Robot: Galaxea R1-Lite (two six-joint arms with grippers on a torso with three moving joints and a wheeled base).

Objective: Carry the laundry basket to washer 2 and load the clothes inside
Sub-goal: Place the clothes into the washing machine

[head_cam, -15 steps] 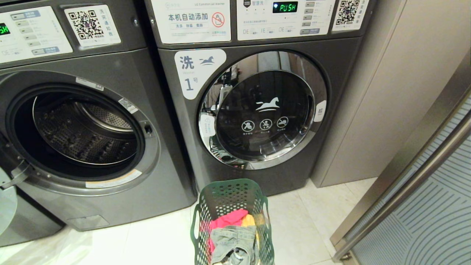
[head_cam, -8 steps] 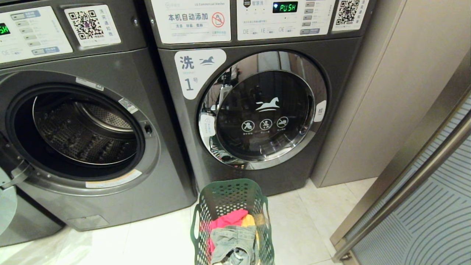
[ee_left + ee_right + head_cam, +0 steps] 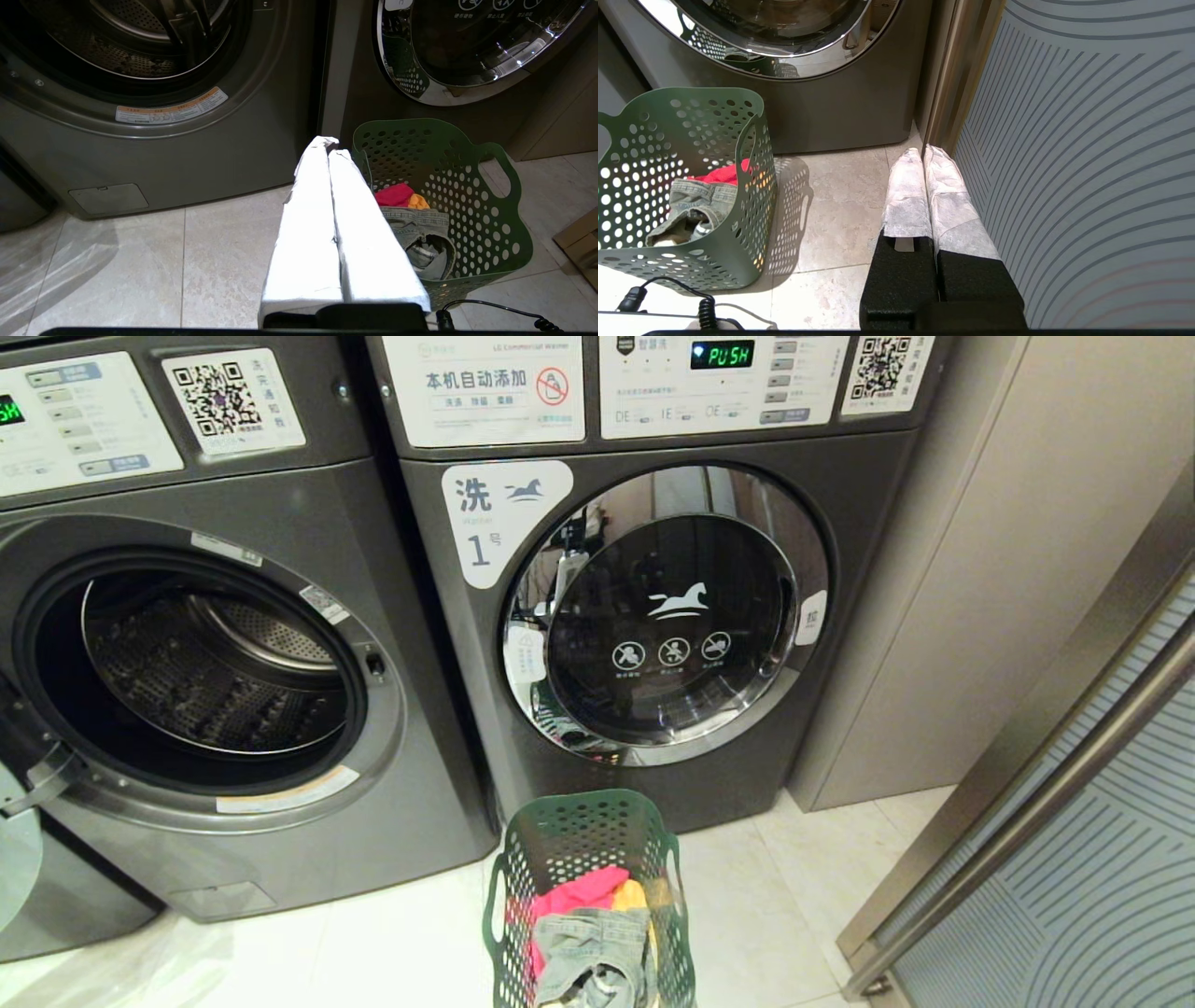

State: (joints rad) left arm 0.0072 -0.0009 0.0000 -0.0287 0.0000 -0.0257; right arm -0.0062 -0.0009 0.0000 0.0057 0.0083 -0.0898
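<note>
Laundry basket (image 3: 590,887) upright before washer labelled "1" (image 3: 653,607), long axis toward it, left gripper (image 3: 327,147) and right gripper (image 3: 923,151) closed, empty, display "PUSH" (image 3: 722,354)

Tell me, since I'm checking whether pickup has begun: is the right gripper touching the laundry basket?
Apart. The right wrist view shows the right gripper, shut and empty, with bare floor tile between it and the laundry basket.

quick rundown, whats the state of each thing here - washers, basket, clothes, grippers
open washer: door swung open, drum empty
washer 1: door shut, display lit
laundry basket: upright on the floor before washer 1
clothes: heaped inside the basket
left gripper: shut, holding nothing
right gripper: shut, holding nothing
</note>
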